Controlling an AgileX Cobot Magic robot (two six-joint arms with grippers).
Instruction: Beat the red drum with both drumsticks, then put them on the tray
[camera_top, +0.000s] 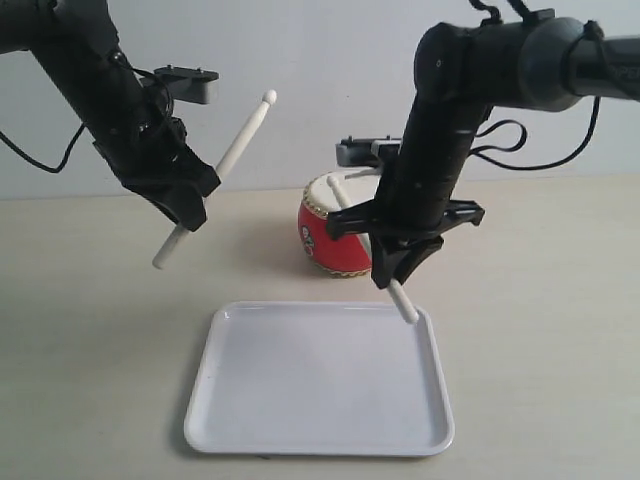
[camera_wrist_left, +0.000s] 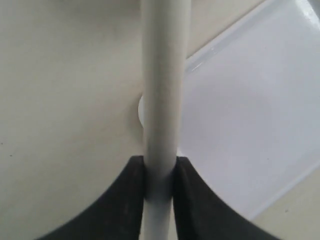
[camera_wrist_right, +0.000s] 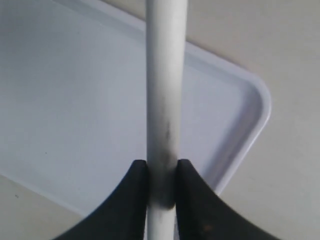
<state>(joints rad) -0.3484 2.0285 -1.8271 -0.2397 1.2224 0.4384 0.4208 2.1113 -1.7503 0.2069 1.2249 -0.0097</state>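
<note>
The red drum (camera_top: 330, 240) stands at the back centre of the table, partly hidden by the right arm. My left gripper (camera_top: 192, 208) is shut on one cream-white drumstick (camera_top: 238, 145) and holds it slanted in the air left of the drum, tip up. The same stick (camera_wrist_left: 165, 90) runs between the black fingers (camera_wrist_left: 132, 200) of that gripper (camera_wrist_left: 160, 175). My right gripper (camera_top: 395, 268) is shut on the other drumstick (camera_top: 403, 301), whose lower end hangs over the far right corner of the white tray (camera_top: 230, 400). That stick (camera_wrist_right: 166, 85) sits in the right gripper (camera_wrist_right: 162, 172) above the tray (camera_wrist_right: 75, 100).
The tray (camera_wrist_left: 250, 125) lies at the front centre of a beige table (camera_top: 90, 330) with a pale wall behind. Black cables hang off both arms.
</note>
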